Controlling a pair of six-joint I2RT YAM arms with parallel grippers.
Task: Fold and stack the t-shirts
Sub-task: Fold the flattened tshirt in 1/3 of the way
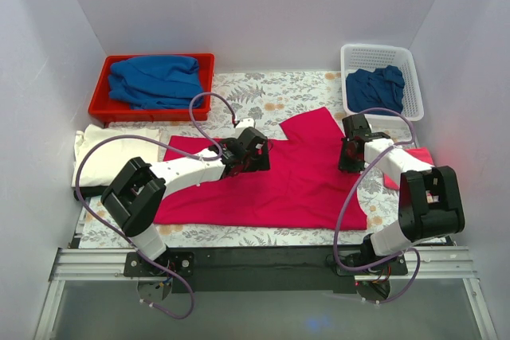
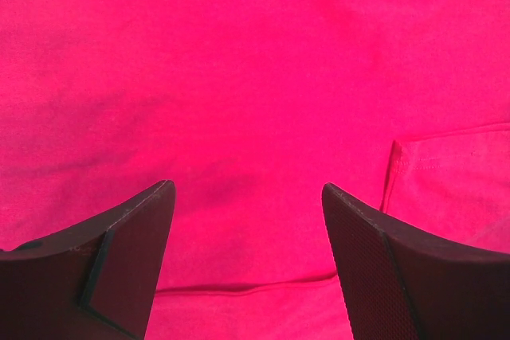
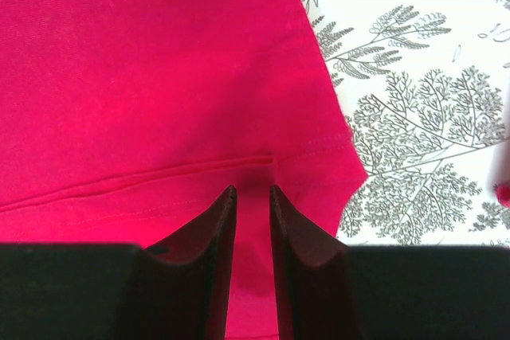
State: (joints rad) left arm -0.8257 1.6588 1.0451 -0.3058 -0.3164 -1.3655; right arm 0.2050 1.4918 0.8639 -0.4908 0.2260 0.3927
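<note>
A crimson-pink t-shirt (image 1: 279, 189) lies spread flat on the leaf-print table cover, with one sleeve (image 1: 307, 127) pointing to the back. My left gripper (image 1: 253, 153) hangs low over its upper middle. In the left wrist view that gripper (image 2: 247, 189) is wide open, with only red cloth (image 2: 239, 77) and a fold line below it. My right gripper (image 1: 351, 153) is at the shirt's right edge. In the right wrist view its jaws (image 3: 253, 189) stand a narrow gap apart over a hem seam (image 3: 159, 177), with cloth showing flat between them.
A red tray (image 1: 100, 103) at the back left holds blue t-shirts (image 1: 155, 81). A white basket (image 1: 381, 55) at the back right holds another blue one (image 1: 374, 89). A folded cream t-shirt (image 1: 111, 153) lies at the left. A scrap of red cloth (image 1: 418, 157) shows beside the right arm.
</note>
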